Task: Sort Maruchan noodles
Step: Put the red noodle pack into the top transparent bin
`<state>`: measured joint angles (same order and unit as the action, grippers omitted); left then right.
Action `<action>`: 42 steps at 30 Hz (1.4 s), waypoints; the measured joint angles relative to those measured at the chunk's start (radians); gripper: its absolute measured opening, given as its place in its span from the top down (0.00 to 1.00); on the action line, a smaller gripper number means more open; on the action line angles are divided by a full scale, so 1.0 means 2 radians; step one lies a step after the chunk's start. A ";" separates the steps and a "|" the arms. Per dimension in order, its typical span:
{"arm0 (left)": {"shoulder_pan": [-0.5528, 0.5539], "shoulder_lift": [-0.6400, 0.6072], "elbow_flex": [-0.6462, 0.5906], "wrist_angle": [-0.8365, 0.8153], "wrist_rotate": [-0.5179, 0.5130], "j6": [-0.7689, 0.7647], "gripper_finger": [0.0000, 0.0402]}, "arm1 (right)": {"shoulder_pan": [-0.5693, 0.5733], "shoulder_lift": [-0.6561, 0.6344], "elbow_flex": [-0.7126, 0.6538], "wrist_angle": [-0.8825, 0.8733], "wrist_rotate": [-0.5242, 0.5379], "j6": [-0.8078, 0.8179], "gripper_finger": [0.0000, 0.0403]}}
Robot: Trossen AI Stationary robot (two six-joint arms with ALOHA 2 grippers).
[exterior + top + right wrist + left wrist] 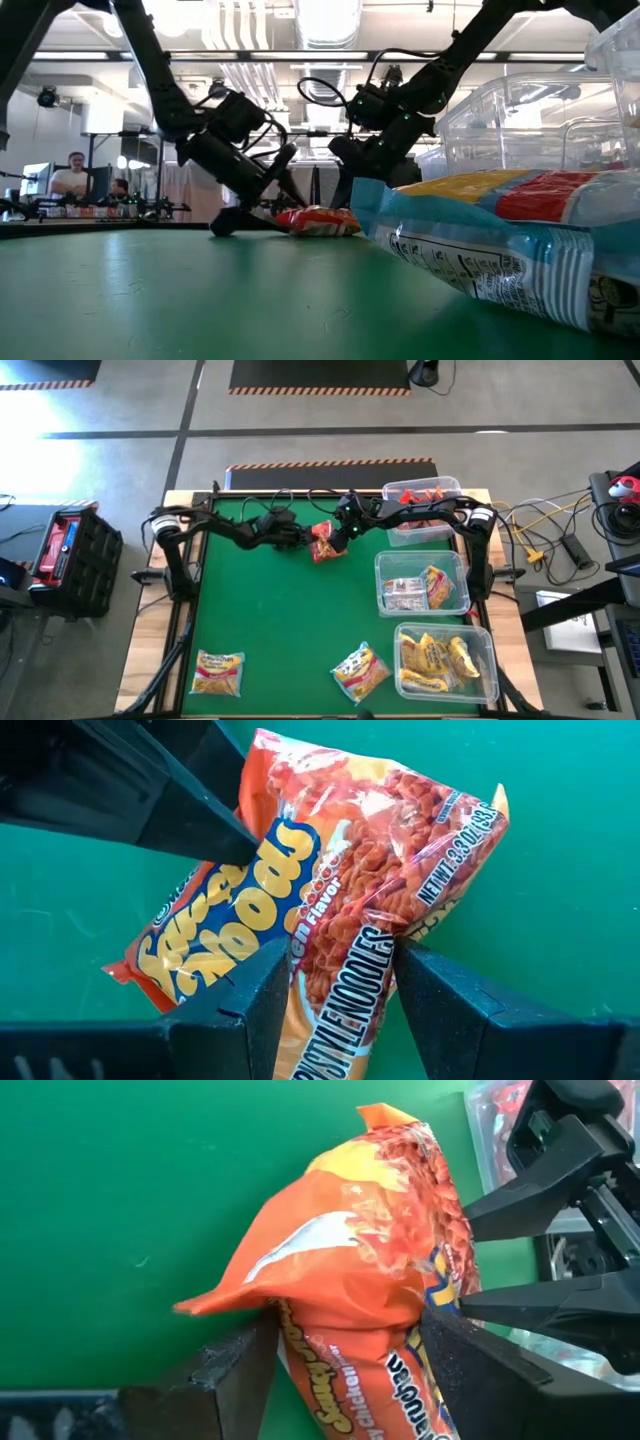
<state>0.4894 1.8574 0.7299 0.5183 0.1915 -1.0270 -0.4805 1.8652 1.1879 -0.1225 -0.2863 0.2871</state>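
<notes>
An orange-red Maruchan noodle packet [327, 543] lies at the far middle of the green table, with both grippers meeting on it. My left gripper [305, 540] comes at it from the left and has the packet [350, 1280] between its fingers. My right gripper [345, 532] comes from the right and is part open around the packet's other end [340, 920]. Two more packets lie loose near the front edge, one yellow-orange [218, 672] and one blue, white and yellow [360, 670]. My left gripper has one end of the packet [300, 1330] between its two fingers, which stand against it on either side. It reaches in slanting down from the table's left. In the low view the packet [315, 222] sits down at the table top. My right gripper has the packet's opposite end [345, 970] between its two fingers, and the wrapper is crumpled narrow there. The fingers slant down from the table's far right. One left finger [215, 825] lies over the packet's printed face just beyond.
Three clear bins stand along the right side. The far one [455, 488] holds red packets, the middle one [383, 565] blue-white and yellow ones, the near one [405, 632] yellow ones. The green table's left half and middle are bare but for the packets.
</notes>
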 joint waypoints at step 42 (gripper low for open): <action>0.007 -0.001 0.022 -0.022 0.115 0.117 0.76 | -0.039 -0.062 -0.002 -0.042 -0.051 0.001 0.58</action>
<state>0.5034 1.8552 0.7736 0.4741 0.4222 -0.7935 -0.5589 1.7420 1.1832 -0.2056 -0.3881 0.2881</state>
